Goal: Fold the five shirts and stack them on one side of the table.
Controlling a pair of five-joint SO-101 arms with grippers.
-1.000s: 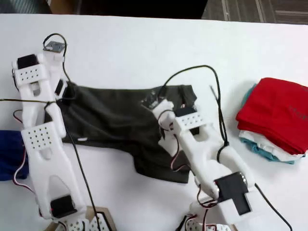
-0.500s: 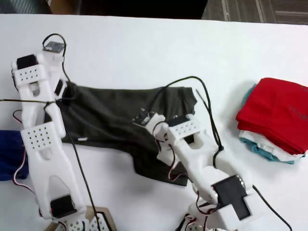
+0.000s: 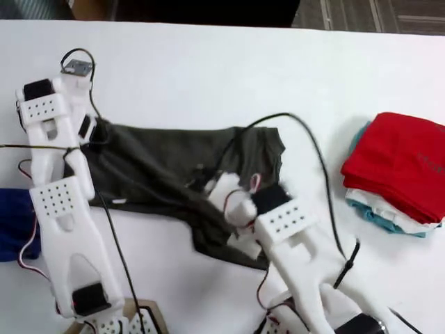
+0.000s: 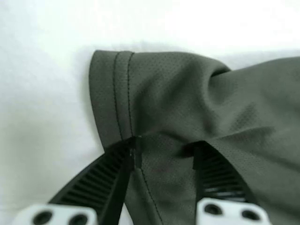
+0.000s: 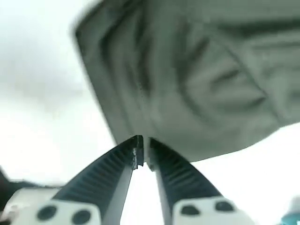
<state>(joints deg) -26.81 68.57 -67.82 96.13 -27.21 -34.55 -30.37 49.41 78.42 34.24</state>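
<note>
Shirt [image 3: 160, 163], dark grey, lies spread and rumpled across the middle of the bench [image 3: 208, 62], between your two arms. Your left end effector [image 4: 165, 152] sits at its left end, fingers apart over the cloth just by the stitched hem. Your right end effector [image 5: 143, 150] has its fingers pressed together on the cloth's edge near the middle, with fabric bunched and raised around it. Well apart, on the bench's right side, you have a stack [image 3: 393, 170] of folded shirts, red on top, white and teal beneath. A blue shirt [image 3: 14, 223] lies at the left edge, beside the left arm.
</note>
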